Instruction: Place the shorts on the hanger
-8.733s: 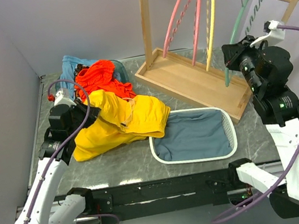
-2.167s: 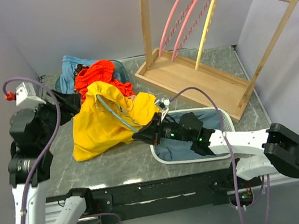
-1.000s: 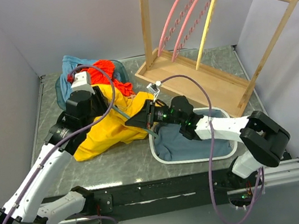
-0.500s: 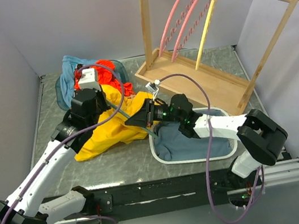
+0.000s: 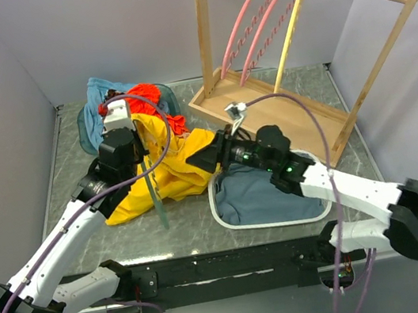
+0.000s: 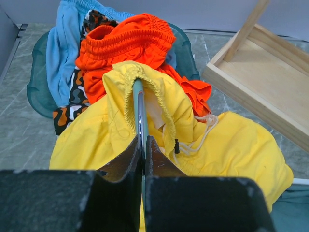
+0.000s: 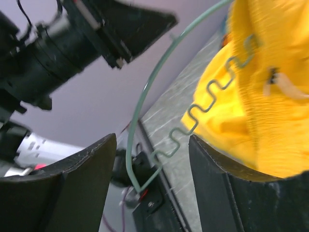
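Grey marbled worktop (image 5: 197,227) with pale lilac walls (image 5: 92,31) around it. At the back right stands a wooden rack (image 5: 205,28), and on its bar hang 2 pink hangers (image 5: 238,29) and 1 yellow hanger (image 5: 286,39). A white basket (image 5: 215,208) near the front holds a blue-grey cloth (image 5: 260,196).

At the back left a teal tub (image 6: 38,82) is filled with a light blue garment (image 6: 65,43), an orange-red garment (image 6: 130,43) and a cloth with a black, orange and white pattern (image 6: 72,96).

The yellow shorts (image 5: 183,169) lie in a heap on the worktop between the tub and the white basket. Their elastic waistband is lifted and hooked over the teal-green hanger (image 6: 139,108), and a cream drawstring (image 6: 207,121) hangs loose beside it.

The left claw (image 6: 144,145) is pressed closed on the thin rod of the hanger, just under the waistband. In the top view, 1 end of the hanger (image 5: 157,205) comes out below the shorts and points to the near edge.

The right claw (image 7: 153,140) has its fingers spread wide and has hold of nothing. It sits at the right edge of the shorts; beyond its fingers the hanger's arch and wavy bar are seen against the yellow fabric.
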